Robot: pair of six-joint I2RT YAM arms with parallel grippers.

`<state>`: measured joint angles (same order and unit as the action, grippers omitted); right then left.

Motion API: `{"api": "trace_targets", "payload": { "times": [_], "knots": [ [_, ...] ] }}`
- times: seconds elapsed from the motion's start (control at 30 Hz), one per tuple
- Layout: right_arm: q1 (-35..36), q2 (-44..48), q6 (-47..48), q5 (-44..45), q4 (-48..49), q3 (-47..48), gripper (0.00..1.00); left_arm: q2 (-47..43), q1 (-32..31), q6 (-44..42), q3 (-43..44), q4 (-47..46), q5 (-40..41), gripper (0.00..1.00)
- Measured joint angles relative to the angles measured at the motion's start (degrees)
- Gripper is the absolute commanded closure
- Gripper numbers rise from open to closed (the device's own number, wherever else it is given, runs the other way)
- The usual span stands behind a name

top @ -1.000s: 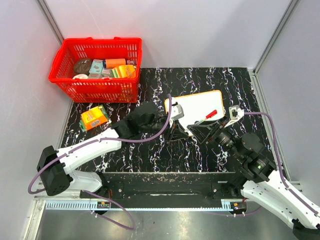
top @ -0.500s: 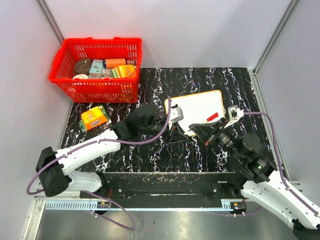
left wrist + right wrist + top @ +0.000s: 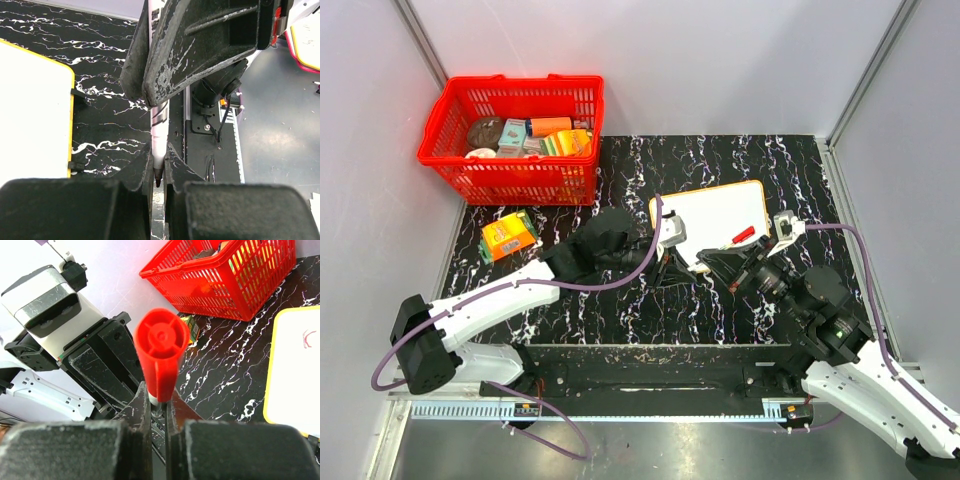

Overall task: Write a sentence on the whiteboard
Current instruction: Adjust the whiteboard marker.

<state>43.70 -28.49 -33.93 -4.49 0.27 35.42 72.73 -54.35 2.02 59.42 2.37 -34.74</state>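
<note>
The whiteboard (image 3: 720, 205) lies flat on the black marbled table, white with an orange-yellow rim. Its edge shows in the left wrist view (image 3: 30, 115) and the right wrist view (image 3: 295, 385). I see no sentence on it, only a small reddish mark (image 3: 306, 338). Both grippers meet just in front of the board's near edge. My left gripper (image 3: 670, 268) (image 3: 158, 165) is shut on the white marker (image 3: 159, 145) near its dark bare tip. My right gripper (image 3: 718, 262) (image 3: 159, 402) is shut on the same marker just below its red cap (image 3: 161, 347) (image 3: 743, 233).
A red basket (image 3: 510, 180) (image 3: 225, 275) full of packets stands at the back left. An orange packet (image 3: 508, 236) lies in front of it. The arms' black base rail (image 3: 640, 375) runs along the near table edge. Grey walls close in both sides.
My right gripper, open a second ago, has shut on the marker below its red cap. The left gripper kept its hold and barely shifted.
</note>
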Motion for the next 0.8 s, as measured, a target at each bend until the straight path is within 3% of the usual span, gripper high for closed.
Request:
{"api": "trace_targets", "payload": {
  "times": [0.03,0.17,0.3,0.53,0.73,0.8],
  "knots": [
    [0.0,0.0,0.2,-0.2,-0.2,0.0,0.74,0.0,0.0,-0.1,0.0,0.2,0.0,1.00],
    [0.0,0.1,0.6,-1.2,-1.5,0.3,0.53,0.0,0.0,-0.5,0.0,0.9,0.3,1.00],
    [0.0,1.4,0.7,-0.7,-3.3,0.4,0.49,0.0,0.1,-0.7,0.0,1.0,0.2,1.00],
    [0.0,2.2,0.4,-0.7,-3.1,0.5,0.61,0.0,0.1,-0.7,0.0,1.0,0.1,1.00],
    [0.0,0.2,0.1,-1.3,-3.1,0.7,1.00,0.0,0.1,-0.7,0.0,1.1,-0.2,1.00],
    [0.0,0.1,0.2,-1.2,-3.2,0.7,1.00,0.0,0.1,-0.7,0.0,1.2,-0.4,1.00]
  ]
}}
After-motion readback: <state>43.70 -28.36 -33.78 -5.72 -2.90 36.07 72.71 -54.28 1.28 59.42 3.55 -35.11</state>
